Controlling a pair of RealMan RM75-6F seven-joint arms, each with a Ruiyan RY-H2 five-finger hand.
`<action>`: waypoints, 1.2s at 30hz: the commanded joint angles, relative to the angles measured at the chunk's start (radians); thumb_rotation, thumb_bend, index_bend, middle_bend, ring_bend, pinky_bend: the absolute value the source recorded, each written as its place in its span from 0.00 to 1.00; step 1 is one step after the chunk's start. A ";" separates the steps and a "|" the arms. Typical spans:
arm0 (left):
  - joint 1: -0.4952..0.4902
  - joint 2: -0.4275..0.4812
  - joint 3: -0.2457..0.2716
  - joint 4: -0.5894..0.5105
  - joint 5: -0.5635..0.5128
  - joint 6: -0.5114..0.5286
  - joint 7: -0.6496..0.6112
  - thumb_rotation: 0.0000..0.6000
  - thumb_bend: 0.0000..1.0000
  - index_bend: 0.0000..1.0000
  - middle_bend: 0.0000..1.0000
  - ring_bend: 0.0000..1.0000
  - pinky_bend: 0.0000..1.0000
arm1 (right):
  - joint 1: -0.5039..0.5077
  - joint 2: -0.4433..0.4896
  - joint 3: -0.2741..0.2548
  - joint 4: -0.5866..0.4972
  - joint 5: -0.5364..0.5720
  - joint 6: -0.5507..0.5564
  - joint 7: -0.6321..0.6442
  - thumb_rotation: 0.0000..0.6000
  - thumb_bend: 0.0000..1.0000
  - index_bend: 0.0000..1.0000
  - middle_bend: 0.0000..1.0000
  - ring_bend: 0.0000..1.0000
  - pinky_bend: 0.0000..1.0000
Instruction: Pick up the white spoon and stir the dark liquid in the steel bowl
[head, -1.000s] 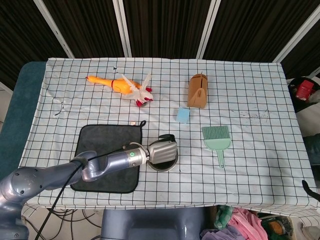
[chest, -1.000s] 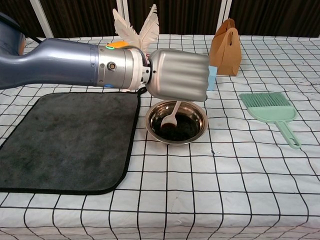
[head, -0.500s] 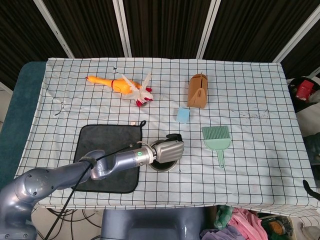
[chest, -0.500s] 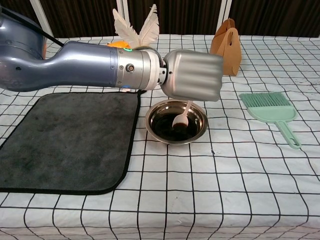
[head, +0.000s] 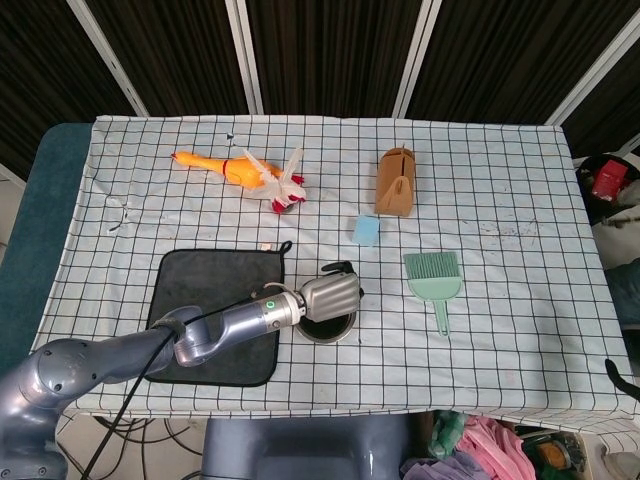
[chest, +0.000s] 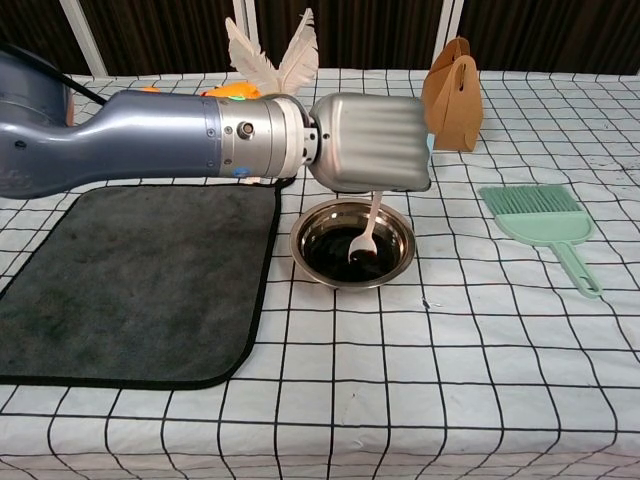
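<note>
My left hand (chest: 372, 142) hovers over the steel bowl (chest: 397, 268), back of the hand toward the chest camera. It grips the handle of the white spoon (chest: 365, 232), which hangs down with its tip in the dark liquid (chest: 335, 254). In the head view the same left hand (head: 331, 294) covers most of the steel bowl (head: 330, 334), and the spoon is hidden there. Of the right hand only a black fingertip shows, at the head view's right edge.
A dark grey mat (head: 200, 300) lies left of the bowl under my forearm. A green dustpan brush (head: 435, 280) lies to the right, a blue sponge (head: 366, 230) and brown paper bag (head: 396, 182) behind. A rubber chicken (head: 215, 165) and feather toy (head: 285, 185) sit far back.
The left hand swung right across the bowl, then partway back left and slightly farther away. The spoon tip moved from the left of the liquid toward the middle-right, its handle now steeper.
</note>
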 joint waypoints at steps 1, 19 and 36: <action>0.009 0.013 -0.010 -0.019 -0.019 -0.006 0.024 1.00 0.23 0.26 0.79 0.81 0.79 | 0.000 0.000 -0.001 -0.001 0.000 -0.001 -0.002 1.00 0.22 0.00 0.11 0.21 0.29; 0.238 0.252 -0.163 -0.408 -0.256 0.261 0.292 1.00 0.15 0.18 0.42 0.49 0.45 | -0.002 0.006 -0.003 -0.006 0.007 -0.003 -0.026 1.00 0.22 0.00 0.11 0.21 0.29; 0.903 0.737 0.024 -0.909 -0.312 0.836 -0.167 1.00 0.13 0.17 0.21 0.16 0.17 | 0.005 0.017 -0.033 -0.074 -0.050 0.014 -0.125 1.00 0.22 0.00 0.11 0.21 0.28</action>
